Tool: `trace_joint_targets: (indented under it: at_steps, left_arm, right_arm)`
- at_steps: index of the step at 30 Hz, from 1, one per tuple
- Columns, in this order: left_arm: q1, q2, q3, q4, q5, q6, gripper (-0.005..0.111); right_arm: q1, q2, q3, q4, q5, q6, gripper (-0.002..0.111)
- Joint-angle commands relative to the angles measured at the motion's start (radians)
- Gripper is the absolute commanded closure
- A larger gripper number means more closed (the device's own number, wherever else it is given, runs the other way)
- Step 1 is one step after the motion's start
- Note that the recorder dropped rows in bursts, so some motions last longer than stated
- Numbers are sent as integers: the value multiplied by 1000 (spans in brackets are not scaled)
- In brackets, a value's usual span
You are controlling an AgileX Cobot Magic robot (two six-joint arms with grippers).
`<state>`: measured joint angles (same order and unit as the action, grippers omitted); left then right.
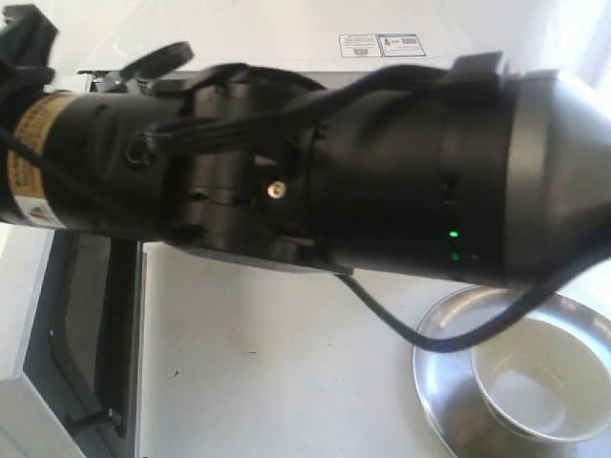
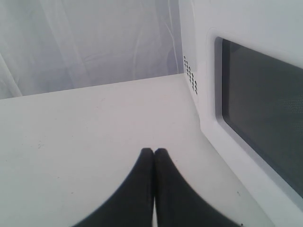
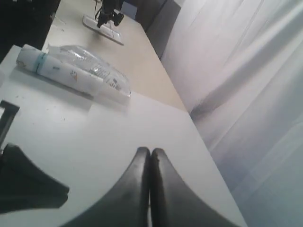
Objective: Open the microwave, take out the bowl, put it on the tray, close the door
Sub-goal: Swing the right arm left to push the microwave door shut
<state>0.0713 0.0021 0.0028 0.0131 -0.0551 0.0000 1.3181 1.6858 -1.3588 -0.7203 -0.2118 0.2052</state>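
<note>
Beside microwave [image 1: 267,38], door [image 1: 91,324] looks open: rigid, swings light; push outer face. Left tool [image 2: 154,152], right tool [image 3: 150,152] closed, empty.

On my left wrist feed I see the left gripper [image 2: 154,152] with its two dark fingers pressed flat together, nothing between them, poised over the bare white table [image 2: 80,137]. Just beside it, not touching, stands the white microwave [image 2: 246,23], its door [image 2: 211,125] angled across my view with the dark window [image 2: 265,123] facing me and a small patch of vent holes [image 2: 190,74] on the near white face. A pale curtain [image 2: 85,42] fills the background behind the table edge.
</note>
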Motion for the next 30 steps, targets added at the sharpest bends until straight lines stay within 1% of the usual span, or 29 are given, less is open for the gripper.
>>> trace_joint_targets:
  at_steps: [1,6,11,15,18,19,20,21,22,23,24,25,26,27,28,29,30]
  left_arm:
    - [-2,-2,-3,-6,3,0,107]
    - [-2,-2,-3,-6,3,0,107]
    - [-2,-2,-3,-6,3,0,107]
    - [-2,-2,-3,-6,3,0,107]
    - [-2,-2,-3,-6,3,0,107]
    - [-2,-2,-3,-6,3,0,107]
    - [-2,-2,-3,-6,3,0,107]
    - [-2,-2,-3,-6,3,0,107]
    - [-2,-2,-3,-6,3,0,107]
    - [-2,-2,-3,-6,3,0,107]
    - [-2,-2,-3,-6,3,0,107]
    - [-2,-2,-3,-6,3,0,107]
    - [-2,-2,-3,-6,3,0,107]
    - [-2,-2,-3,-6,3,0,107]
    - [-2,-2,-3,-6,3,0,107]
    - [-2,-2,-3,-6,3,0,107]
    - [-2,-2,-3,-6,3,0,107]
  right_arm:
    - [18,55,-112,26,33,-73,108]
    - [18,118,-146,26,134,-245,108]
    - [18,138,-146,-1,266,-256,108]
    - [16,138,-146,-141,449,-281,108]
    - [14,138,-146,-295,668,-249,108]
    - [7,138,-146,-353,746,-205,108]
    - [-17,138,-146,-480,885,-103,108]
    - [-37,138,-146,-575,977,-47,108]
    - [-94,138,-146,-805,1163,158,108]
    - [-132,138,-146,-903,1256,308,108]
    - [-189,129,-146,-984,1386,551,108]
    - [-209,122,-146,-977,1433,623,108]
    - [-232,96,-146,-898,1433,667,108]
    - [-232,76,-139,-857,1419,656,108]
    - [-228,65,-137,-830,1385,649,108]
    - [-210,38,-130,-752,1306,646,108]
    - [-199,18,-119,-719,1239,650,108]
